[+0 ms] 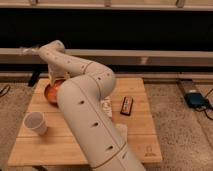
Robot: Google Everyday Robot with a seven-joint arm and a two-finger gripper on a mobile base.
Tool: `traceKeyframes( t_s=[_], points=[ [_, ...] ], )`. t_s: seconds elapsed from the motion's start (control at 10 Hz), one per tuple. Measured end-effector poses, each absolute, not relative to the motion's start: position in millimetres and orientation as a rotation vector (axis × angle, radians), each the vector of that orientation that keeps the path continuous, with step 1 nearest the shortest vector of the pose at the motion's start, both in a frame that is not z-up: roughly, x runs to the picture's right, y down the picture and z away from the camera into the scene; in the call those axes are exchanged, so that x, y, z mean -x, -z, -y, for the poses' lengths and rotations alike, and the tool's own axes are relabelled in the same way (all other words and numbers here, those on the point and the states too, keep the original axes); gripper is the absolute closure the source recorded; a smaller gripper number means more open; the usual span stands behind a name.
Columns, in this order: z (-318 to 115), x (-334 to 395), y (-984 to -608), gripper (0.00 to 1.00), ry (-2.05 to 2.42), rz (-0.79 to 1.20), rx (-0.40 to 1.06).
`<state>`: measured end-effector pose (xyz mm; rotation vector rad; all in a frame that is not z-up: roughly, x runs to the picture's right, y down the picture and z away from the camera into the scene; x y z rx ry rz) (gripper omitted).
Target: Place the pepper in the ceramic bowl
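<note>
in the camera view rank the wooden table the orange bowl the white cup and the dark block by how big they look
1. Light wooden table.
2. Round orange-red ceramic bowl, partly hidden by the white arm.
3. White translucent cup.
4. Dark rectangular block.

The gripper sits above the bowl, mostly hidden.

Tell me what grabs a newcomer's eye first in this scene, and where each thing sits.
The big white jointed robot arm fills the middle, rising from the bottom edge and bending back to the table's far left, where its pincer is hidden behind the arm above the round orange-red ceramic bowl. On the pale wooden table, a white translucent cup stands near left, and a dark rectangular red-marked block lies right of the arm.
</note>
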<state>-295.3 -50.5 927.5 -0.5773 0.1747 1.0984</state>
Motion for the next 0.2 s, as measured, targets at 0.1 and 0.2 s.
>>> traceKeyframes(
  t_s=[0.1, 0.2],
  points=[
    [48.5, 298.6, -926.5, 0.26, -1.097, -0.174, 0.584],
    [49.9, 296.1, -927.3, 0.26, -1.098, -0.174, 0.579]
  ],
)
